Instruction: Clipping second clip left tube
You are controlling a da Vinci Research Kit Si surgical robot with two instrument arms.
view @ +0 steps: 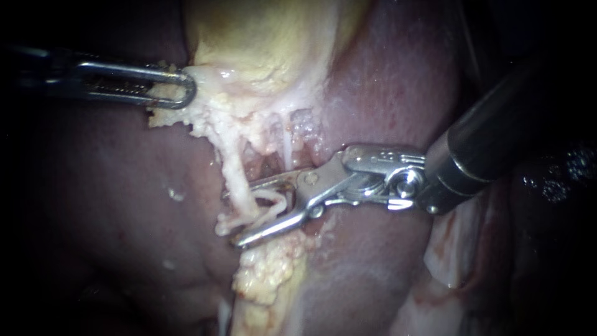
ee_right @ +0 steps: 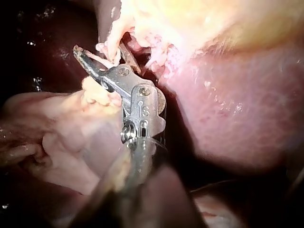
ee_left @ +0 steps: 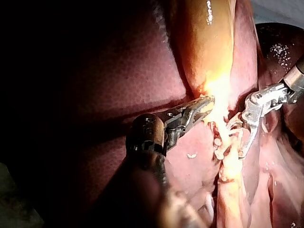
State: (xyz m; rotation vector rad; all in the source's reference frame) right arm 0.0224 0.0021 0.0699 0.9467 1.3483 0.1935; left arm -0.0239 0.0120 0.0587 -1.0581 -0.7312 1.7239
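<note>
Clipping target: left tube [view: 238, 177], a pale strand below the gallbladder [view: 261, 43], lies between the spread jaws.
Right instrument [view: 239, 214]: jaws apart, straddling the tube (no squeeze yet).
Recommended: pass both jaw tips beyond the tube, square across it, before closing.
Left instrument [view: 186, 87]: jaws pinching pale tissue [view: 199, 121]; tube looks taut.
Surround: liver [view: 112, 205], keep clear.

The left tool [view: 185, 88] comes in from 9 o'clock with jaws clamped on tissue [view: 214, 78], the right tool [view: 239, 214] from 3 o'clock, jaws apart.
</note>
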